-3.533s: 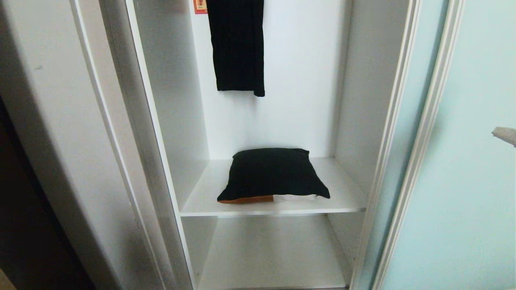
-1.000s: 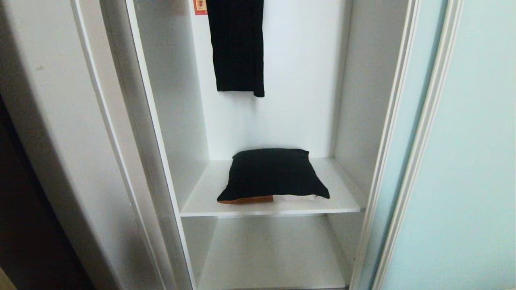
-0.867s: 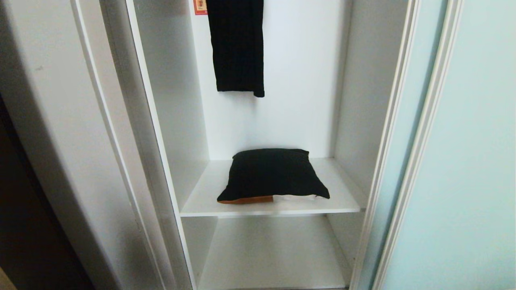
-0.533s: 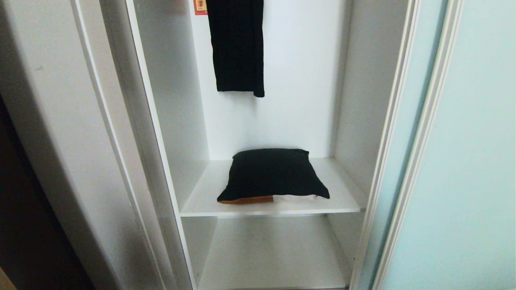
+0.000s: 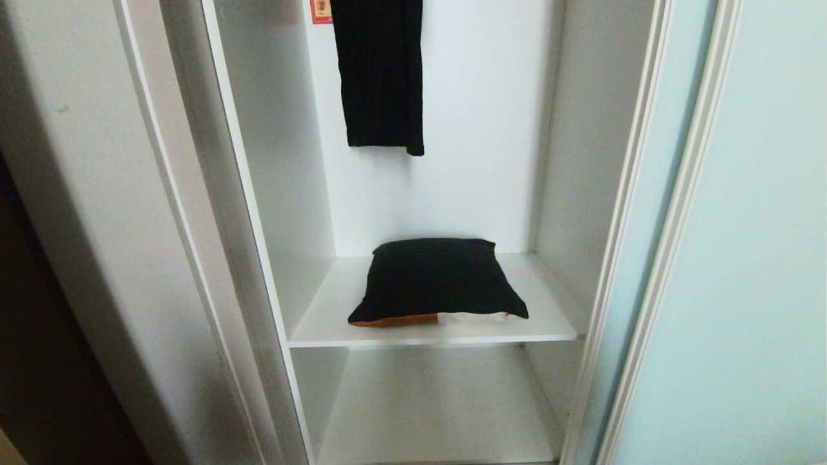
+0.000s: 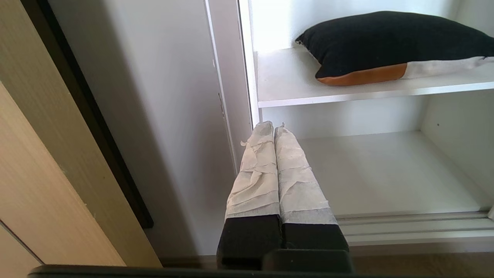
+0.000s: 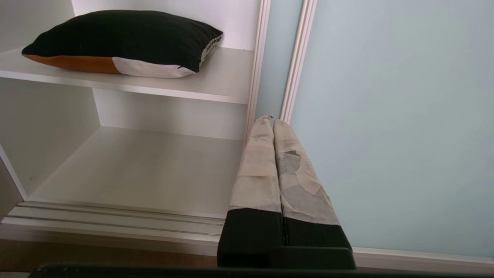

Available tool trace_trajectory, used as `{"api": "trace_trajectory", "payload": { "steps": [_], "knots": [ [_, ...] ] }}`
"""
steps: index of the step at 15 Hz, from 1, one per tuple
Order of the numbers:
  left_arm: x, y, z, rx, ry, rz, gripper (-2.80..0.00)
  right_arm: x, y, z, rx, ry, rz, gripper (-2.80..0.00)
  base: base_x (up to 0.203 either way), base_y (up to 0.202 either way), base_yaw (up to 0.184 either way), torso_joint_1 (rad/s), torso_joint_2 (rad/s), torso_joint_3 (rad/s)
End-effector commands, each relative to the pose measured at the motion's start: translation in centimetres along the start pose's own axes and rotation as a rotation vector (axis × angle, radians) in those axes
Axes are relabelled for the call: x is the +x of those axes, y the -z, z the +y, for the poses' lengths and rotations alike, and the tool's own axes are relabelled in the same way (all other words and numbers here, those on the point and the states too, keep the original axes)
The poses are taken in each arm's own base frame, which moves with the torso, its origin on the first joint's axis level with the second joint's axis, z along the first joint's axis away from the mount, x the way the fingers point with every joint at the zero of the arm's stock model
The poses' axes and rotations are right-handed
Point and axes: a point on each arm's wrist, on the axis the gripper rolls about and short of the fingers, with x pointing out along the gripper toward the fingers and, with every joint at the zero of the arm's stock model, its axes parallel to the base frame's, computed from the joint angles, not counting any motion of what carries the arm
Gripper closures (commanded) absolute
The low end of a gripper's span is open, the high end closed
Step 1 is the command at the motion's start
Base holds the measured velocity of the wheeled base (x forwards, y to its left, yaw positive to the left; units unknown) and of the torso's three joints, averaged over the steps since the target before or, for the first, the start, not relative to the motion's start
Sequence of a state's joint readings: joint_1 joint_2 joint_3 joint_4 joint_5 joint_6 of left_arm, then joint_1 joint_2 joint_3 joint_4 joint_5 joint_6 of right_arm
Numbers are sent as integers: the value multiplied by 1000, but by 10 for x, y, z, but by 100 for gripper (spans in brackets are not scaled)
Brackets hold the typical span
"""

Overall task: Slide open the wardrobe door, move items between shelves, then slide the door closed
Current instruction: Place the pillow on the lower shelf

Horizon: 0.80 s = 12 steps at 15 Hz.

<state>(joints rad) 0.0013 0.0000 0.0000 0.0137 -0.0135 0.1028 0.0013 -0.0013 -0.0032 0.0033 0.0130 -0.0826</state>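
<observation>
Frosted aqua glass of the sliding wardrobe door (image 5: 743, 258) fills the right side of the head frame; it is slid aside, so the white compartment at frame centre is exposed. Opening step is judged done.

One item, a black cushion with orange and white parts (image 5: 436, 281), lies on the middle shelf (image 5: 555, 323) at lower centre, near its front edge. The lower shelf (image 5: 433, 407) beneath it, at the bottom of the frame, carries nothing that can be seen. A black hanging garment (image 5: 381, 71) is seen at top centre, with a small red tag (image 5: 320, 10) just beside it on its left. The cushion's black-and-white patterned side just shows at its right end in the right wrist view, but how much of the shelf-to-shelf transfer is done cannot be told.

Neither arm is seen in the head view. The left gripper (image 6: 273, 128) is clenched with nothing between its taped fingers; it is seen at centre of its wrist frame, low in front of the left post, apart from the cushion at upper right there. The right gripper (image 7: 269, 120) is likewise clenched and empty, at centre of its frame, in line with the door's frame edge (image 7: 297, 61); contact cannot be told.

Left to do, as judged: any remaining item moves, then the door slid shut.
</observation>
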Motion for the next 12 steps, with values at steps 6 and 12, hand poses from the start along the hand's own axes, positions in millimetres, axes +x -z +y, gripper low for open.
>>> {"api": "trace_trajectory", "payload": {
  "steps": [6, 12],
  "knots": [
    [0, 0, 0, 0, 0, 3, 0, -6, -22, -2, 12, 29, -67, 0, 0, 0, 0, 0, 0, 0],
    [0, 0, 0, 1, 0, 3, 0, -49, -144, -9, 6, -84, -176, 0, 0, 0, 0, 0, 0, 0]
  ]
}}
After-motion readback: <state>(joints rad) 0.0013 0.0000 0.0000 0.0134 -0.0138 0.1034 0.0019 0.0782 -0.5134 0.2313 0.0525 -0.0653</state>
